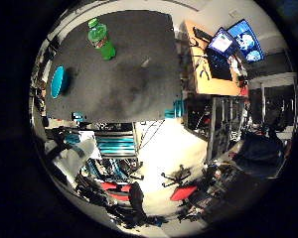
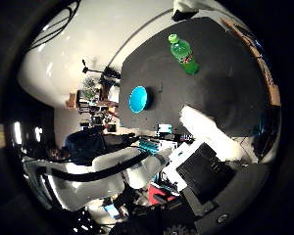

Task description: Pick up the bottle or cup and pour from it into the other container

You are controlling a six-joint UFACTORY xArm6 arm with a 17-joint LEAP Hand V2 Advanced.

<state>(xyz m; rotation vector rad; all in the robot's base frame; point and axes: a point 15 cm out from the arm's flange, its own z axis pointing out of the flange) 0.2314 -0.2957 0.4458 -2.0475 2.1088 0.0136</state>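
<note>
Robot hand (image 2: 206,147) hangs well above the desk (image 1: 139,84), holding nothing; whether its fingers are straight or curled cannot be told. On the dark desk the green bottle (image 1: 101,39) stands toward one edge, well apart from the blue bowl (image 1: 57,81). Judged light, smooth and slightly squashy, the bottle wants a mid-body grip. Only the thumb-side view shows the robot hand's white parts.

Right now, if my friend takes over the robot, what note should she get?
Hand: high over the table, holding nothing; I can't tell how its fingers stand.
Green bottle: standing upright on the dark table, cap on, untouched.
Blue bowl: on the same table near its edge, apart from the bottle.
Done: nothing yet.
Left: reach down, grasp the bottle, carry it to the bowl, pour.
</note>
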